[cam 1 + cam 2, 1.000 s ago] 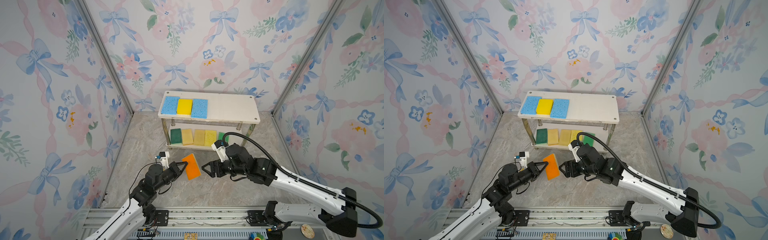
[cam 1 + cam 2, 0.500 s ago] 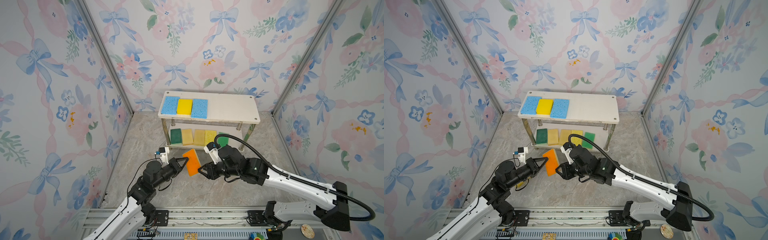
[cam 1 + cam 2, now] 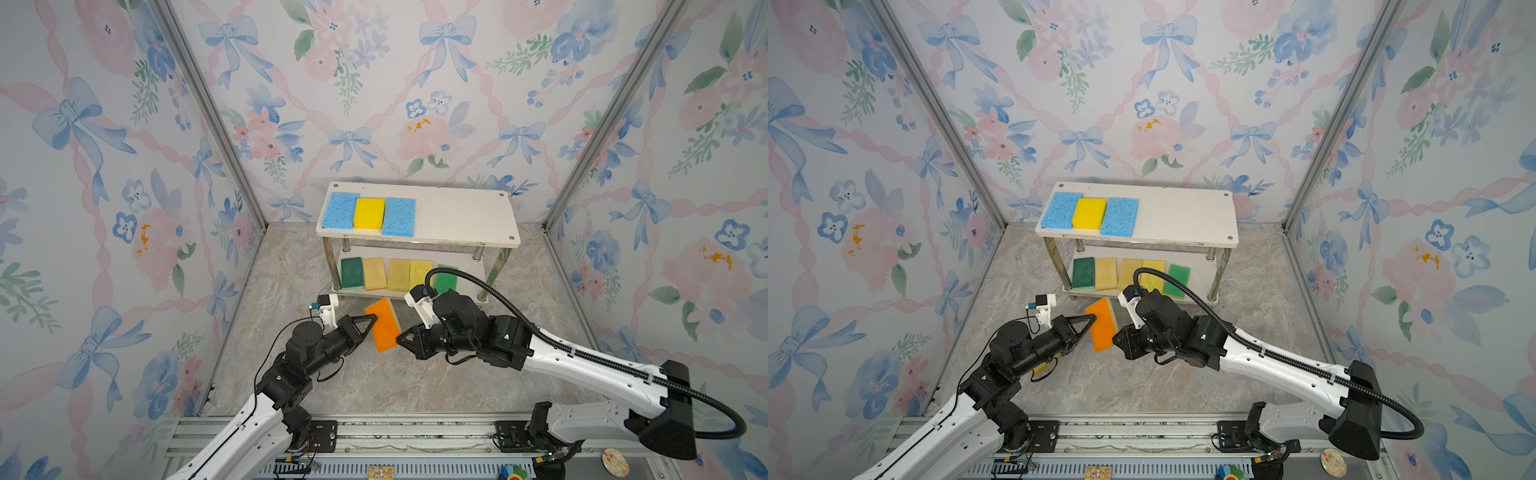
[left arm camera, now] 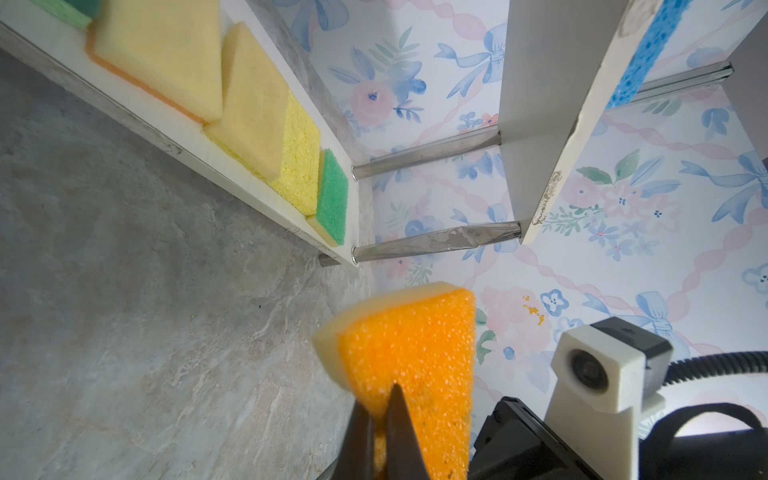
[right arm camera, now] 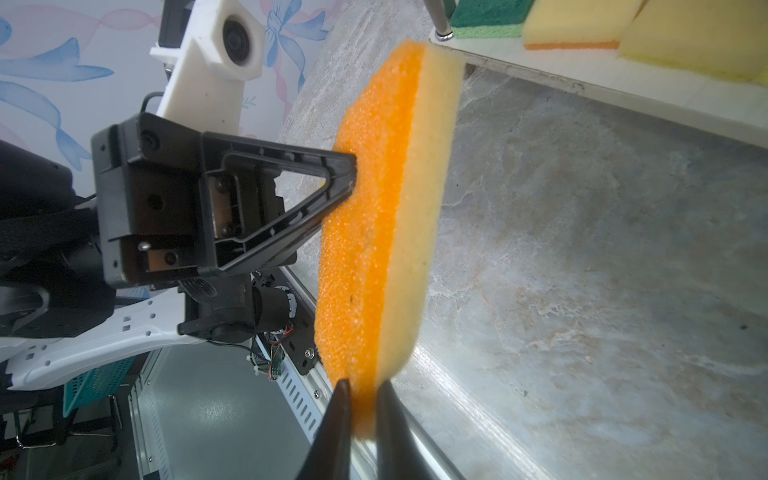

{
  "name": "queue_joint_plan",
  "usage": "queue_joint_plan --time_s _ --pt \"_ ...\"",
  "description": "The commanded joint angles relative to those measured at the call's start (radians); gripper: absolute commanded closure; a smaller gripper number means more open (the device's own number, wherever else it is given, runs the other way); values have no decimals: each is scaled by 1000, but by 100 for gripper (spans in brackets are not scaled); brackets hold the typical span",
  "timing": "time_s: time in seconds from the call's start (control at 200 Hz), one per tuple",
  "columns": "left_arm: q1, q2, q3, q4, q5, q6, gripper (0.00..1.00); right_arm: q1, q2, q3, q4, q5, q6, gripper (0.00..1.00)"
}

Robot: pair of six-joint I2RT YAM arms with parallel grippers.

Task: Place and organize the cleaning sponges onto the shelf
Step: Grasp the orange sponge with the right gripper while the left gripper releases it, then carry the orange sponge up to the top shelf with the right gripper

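**Bench:** Log entry, please. What are the grippers doing?

**Operator:** From my console: the left gripper (image 3: 373, 320) is pinched tight on a long edge of the flat rectangular orange sponge (image 3: 383, 326), orange scouring face over pale yellow foam. My left wrist view shows one finger (image 4: 400, 419) biting into the orange face, the other on the pale foam side. The right gripper (image 3: 400, 338) is clamped on the same sponge at its near corner. In my right wrist view the fingertips (image 5: 341, 399) squeeze that corner thin.

**Bench:** Where does the sponge sit?

**Operator:** Off the grey marbled floor (image 3: 374, 386), tilted, orange face towards the top camera, spanning the gap between the two grippers. It is just in front of the small two-tier shelf (image 3: 461, 216), white boards on shiny chrome tube legs, near the lower board's front edge. My right wrist view shows it apart from the shelf.

**Bench:** Shelf contents?

**Operator:** Top board, left part, one row side by side: a light blue porous sponge (image 3: 340, 210), a bright yellow sponge (image 3: 368, 213), a second light blue porous sponge (image 3: 399, 217). Lower board, left to right: a dark green sponge (image 3: 351, 272), a pale tan-yellow sponge (image 3: 374, 273), another pale tan-yellow sponge (image 3: 398, 274), a yellow porous sponge (image 3: 420, 272), a light green sponge (image 3: 446, 279), the last partly hidden by the right arm (image 3: 582, 365). In my left wrist view the second tan one overlaps the yellow porous one.

**Bench:** Anything else?

**Operator:** A yellow patch (image 3: 1040, 368) on the floor under the left arm (image 3: 955, 419); too hidden for me to name.
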Motion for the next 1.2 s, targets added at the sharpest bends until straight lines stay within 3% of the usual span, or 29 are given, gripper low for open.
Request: queue_joint_plan --time_s 0.0,0.05,0.09,0.13,0.2,0.3,0.52,0.6,0.75,0.92,1.195 --pt "5 -11 12 3 15 23 100 11 1 26 14 2 -1 91" --pt "5 -10 11 3 15 22 100 12 2 24 14 2 -2 94" --pt "7 -9 12 2 18 22 93 12 0 22 14 3 0 94" --pt "5 -9 13 2 18 23 83 11 0 20 14 4 1 95" --pt "7 -12 11 2 13 26 55 12 0 20 15 6 1 96" --pt "6 -14 9 -3 13 29 33 12 1 20 11 9 -1 96" --pt "42 -28 81 -133 -13 139 7 11 -9 59 -99 72 -24 98" --pt "84 -33 131 -212 -8 212 2 12 -25 75 -158 91 -42 98" --pt "168 -30 223 -365 -25 355 2 12 -84 106 -248 111 -96 99" --pt "247 -32 253 -425 -32 423 2 12 -150 189 -327 79 -159 100" --pt "280 10 296 -528 -85 529 2 -38 -235 366 -383 70 -217 99"
